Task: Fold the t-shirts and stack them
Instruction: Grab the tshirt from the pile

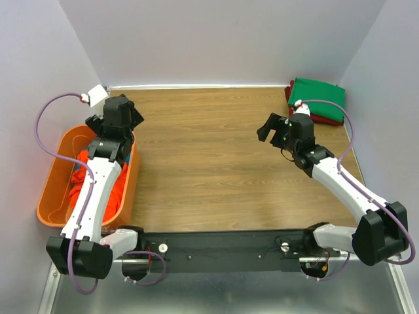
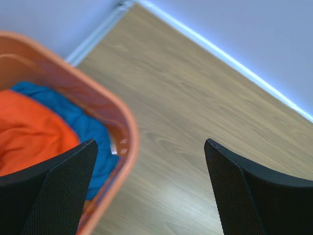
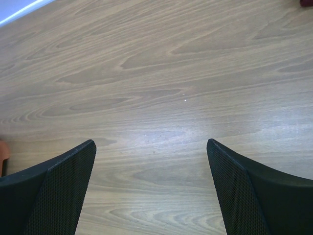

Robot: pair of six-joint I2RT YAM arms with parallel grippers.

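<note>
The top camera looks down from the near edge over the whole table [image 1: 209, 157]. Both wrist cameras face its wood closely; the left also catches the basket [image 1: 51, 186].

Red t-shirt [image 1: 322, 119] mostly covered, basket [image 2: 124, 122] blurred (close-up)

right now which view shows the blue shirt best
Left wrist view: the blue shirt lies close and clear in the basket, beside the orange shirt. The top view has it mostly behind the left arm; right wrist shows none.
</note>
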